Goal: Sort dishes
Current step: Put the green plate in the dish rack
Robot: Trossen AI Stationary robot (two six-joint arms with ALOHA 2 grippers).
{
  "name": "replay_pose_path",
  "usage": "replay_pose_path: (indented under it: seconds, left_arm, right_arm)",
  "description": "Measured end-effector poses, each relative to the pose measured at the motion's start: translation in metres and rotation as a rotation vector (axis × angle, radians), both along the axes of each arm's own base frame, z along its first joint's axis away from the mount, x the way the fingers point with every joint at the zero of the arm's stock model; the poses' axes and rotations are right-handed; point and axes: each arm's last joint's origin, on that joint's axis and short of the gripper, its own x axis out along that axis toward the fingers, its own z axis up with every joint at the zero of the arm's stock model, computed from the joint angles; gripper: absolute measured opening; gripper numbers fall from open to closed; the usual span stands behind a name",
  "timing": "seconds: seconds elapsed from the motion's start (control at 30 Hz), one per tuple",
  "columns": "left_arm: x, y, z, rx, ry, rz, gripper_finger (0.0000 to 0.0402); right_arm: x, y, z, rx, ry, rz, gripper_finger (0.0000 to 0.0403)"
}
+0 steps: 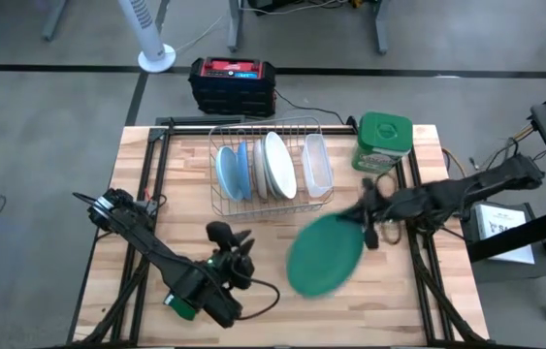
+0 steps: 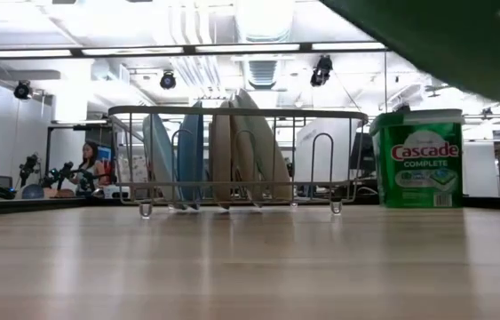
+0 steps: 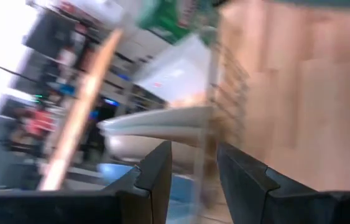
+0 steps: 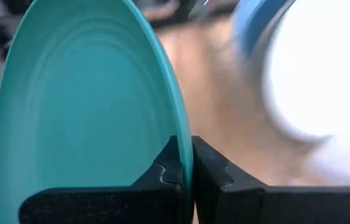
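Observation:
A large plate with a teal-green back hangs over the table in front of the wire rack, held by my right gripper; its green underside fills the low view's upper right. In the rack stand light blue plates and white plates on edge between the wires, also seen as blue plates and cream plates. My left gripper is open near the table's front, left of the green plate, pointing at the rack; its fingers hold nothing. My right gripper pinches the teal-green plate's rim between its two fingers, one on the face and one on the back. It comes level from the table's right side. The plate is lifted clear of the table and tilted, stretching away from the fingers toward the left.
A clear container stands in the rack's right end. A green-lidded Cascade tub sits at the table's far right corner. A black and red box lies on the floor beyond the table. Bare wood shows along the near edge.

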Motion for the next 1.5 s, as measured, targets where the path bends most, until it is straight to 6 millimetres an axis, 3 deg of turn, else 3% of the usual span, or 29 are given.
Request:
replay_pose_path:
  seconds: [0.33, 0.57, 0.93, 1.1, 1.3, 1.5]
  left_arm:
    - [-0.010, 0.009, 0.001, 0.100, 0.002, 0.044, 0.0116]
    - [-0.016, 0.017, 0.000, 0.162, 0.022, 0.060, 0.0116]
    - [-0.022, 0.044, -0.024, 0.288, 0.081, 0.096, 0.0116]
    - [-0.029, 0.060, -0.035, 0.330, 0.125, 0.119, 0.0116]
    - [-0.042, 0.077, -0.036, 0.318, 0.095, 0.156, 0.0116]
    - [-0.051, 0.084, -0.035, 0.235, -0.030, 0.213, 0.0116]
  right_arm:
    - [-0.022, -0.023, 0.089, -0.520, -0.222, -0.333, 0.0000]
    - [-0.019, -0.048, 0.128, -0.706, -0.255, -0.517, 0.0000]
    - [0.032, -0.135, 0.141, -0.749, -0.159, -0.537, 0.0000]
    - [0.053, -0.171, 0.149, -0.886, -0.129, -0.485, 0.0000]
    - [0.073, -0.203, 0.164, -0.950, -0.176, -0.401, 0.0000]
    - [0.079, -0.216, 0.167, -1.226, -0.126, -0.177, 0.0000]
